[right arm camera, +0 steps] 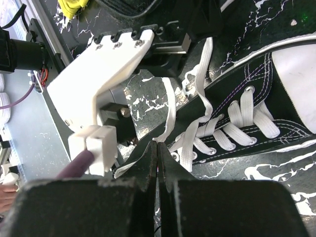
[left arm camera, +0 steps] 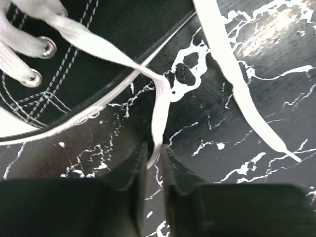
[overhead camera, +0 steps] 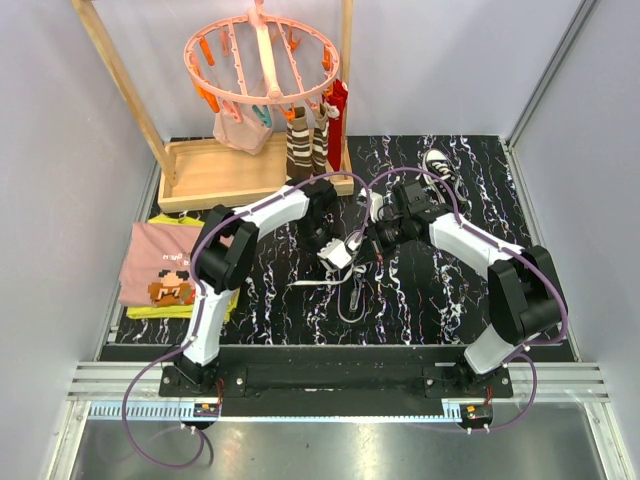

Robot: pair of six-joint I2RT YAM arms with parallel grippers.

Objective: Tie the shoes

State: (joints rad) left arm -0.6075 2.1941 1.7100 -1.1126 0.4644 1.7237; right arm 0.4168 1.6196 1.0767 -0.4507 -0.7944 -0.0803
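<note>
Left gripper [left arm camera: 154, 154] barely apart around white lace [left arm camera: 159, 113], nine o'clock of black canvas sneaker [left arm camera: 113, 29]; I can't tell if it clamps. Right gripper [right arm camera: 158, 148] together.

We record the low canvas sneaker [right arm camera: 234, 81] as black with pale stitching, a white rubber sole and a white flat lace [left arm camera: 159, 111]. The table mat [overhead camera: 420, 300] is black with white marble veining. The round plastic clip hanger [overhead camera: 265, 50] is pink. The hanging socks [overhead camera: 303, 148] carry brown-and-cream stripes.
</note>
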